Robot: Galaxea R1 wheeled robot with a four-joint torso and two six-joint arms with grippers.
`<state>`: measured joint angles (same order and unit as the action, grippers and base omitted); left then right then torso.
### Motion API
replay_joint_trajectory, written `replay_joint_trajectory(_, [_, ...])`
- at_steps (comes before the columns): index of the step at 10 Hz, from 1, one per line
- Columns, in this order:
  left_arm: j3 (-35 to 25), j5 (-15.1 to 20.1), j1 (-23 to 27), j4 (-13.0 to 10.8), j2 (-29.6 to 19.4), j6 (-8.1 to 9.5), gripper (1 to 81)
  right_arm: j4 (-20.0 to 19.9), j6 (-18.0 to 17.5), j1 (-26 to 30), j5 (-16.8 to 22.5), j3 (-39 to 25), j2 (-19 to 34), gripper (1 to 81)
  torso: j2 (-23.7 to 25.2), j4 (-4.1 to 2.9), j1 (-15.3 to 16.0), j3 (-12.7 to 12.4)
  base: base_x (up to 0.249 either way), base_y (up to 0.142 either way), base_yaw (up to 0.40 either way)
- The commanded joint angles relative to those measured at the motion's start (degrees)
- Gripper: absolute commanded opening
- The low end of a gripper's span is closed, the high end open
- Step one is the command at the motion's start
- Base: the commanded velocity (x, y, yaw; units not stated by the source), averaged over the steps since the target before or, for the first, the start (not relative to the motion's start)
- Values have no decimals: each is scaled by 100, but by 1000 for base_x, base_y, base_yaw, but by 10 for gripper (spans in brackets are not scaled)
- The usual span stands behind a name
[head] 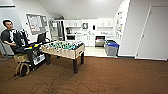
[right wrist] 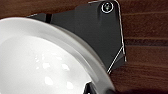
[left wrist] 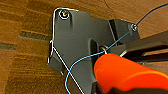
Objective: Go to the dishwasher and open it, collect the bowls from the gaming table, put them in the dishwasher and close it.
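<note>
The robot is on the brown carpet, well away from the kitchen. The dishwasher (head: 99, 41) sits far back, right of the middle, and looks open. The gaming table (head: 64, 49) stands left of the middle. A white bowl (right wrist: 45, 62) and an orange bowl (left wrist: 130, 72) show big in the wrist views (held or not, I cannot tell). Loading and closing are left. No writing can be read.
</note>
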<state>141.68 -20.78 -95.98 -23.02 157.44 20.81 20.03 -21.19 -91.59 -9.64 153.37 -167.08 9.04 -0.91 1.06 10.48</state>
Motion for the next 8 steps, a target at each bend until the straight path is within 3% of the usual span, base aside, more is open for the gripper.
replay_joint_trajectory(1, [-9, 162, 153, -98, -116, -24, 10, 63, 18, 277, 138, -19, 59, 10, 0, 0, 0, 0, 133, 0, 0])
replay_joint_trajectory(5, [-9, 127, 136, -98, -134, -16, 10, 71, 27, 268, 138, -19, 67, 10, 0, 0, -2, 0, 133, 0, 0])
replay_joint_trajectory(8, [-218, -145, 39, -106, -326, -7, 10, 71, 27, 250, 129, -19, 94, 10, 0, 0, 0, 0, 130, 0, 0])
